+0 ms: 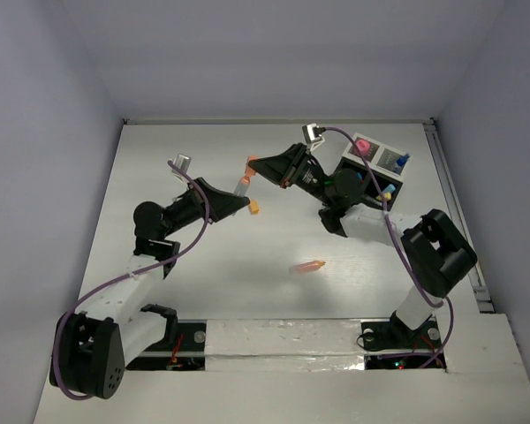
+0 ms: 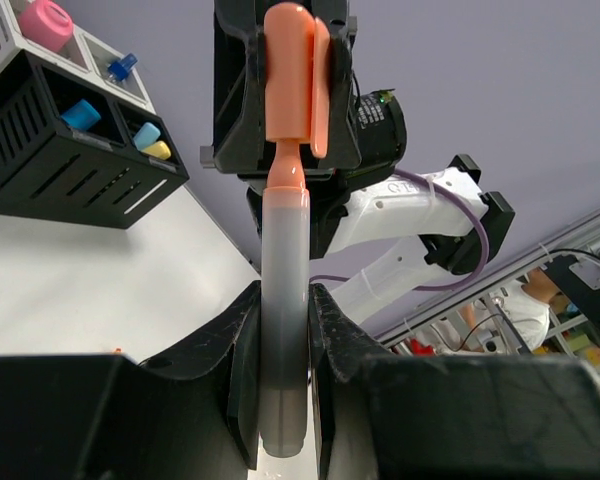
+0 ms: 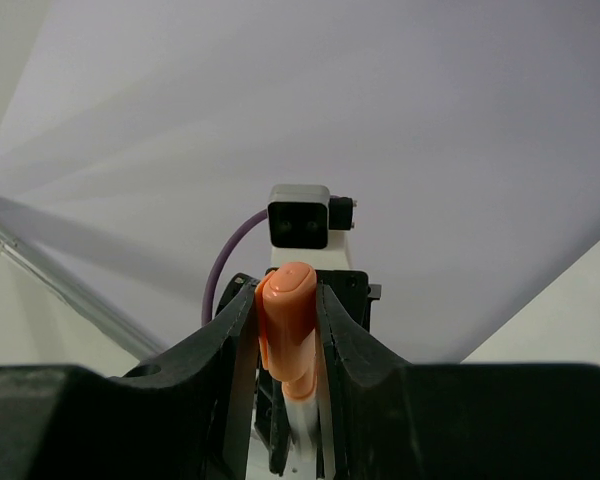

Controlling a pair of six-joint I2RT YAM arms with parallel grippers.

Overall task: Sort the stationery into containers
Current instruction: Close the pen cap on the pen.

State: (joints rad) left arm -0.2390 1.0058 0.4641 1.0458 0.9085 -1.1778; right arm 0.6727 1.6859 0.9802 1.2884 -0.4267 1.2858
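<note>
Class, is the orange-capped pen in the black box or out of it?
Out: left gripper clamps its clear barrel, right gripper its orange cap, away from the black box.

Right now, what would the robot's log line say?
left gripper: shut on pen | right gripper: shut on pen's orange cap | pen: spans both grippers

A clear pen (image 2: 283,300) with an orange cap (image 2: 292,80) is hanging above the table, its body sitting in the left gripper (image 2: 283,310) and its cap in the right gripper (image 3: 288,300). An orange-tipped stick (image 1: 309,266) is lying flat on the table, and a small orange piece (image 1: 255,209) is lying nearer the pen. The white box is holding a pink round piece (image 2: 45,22), and the black box is holding a blue piece (image 2: 120,68) and light-blue (image 2: 80,113) and yellow (image 2: 157,150) pieces in separate compartments.
</note>
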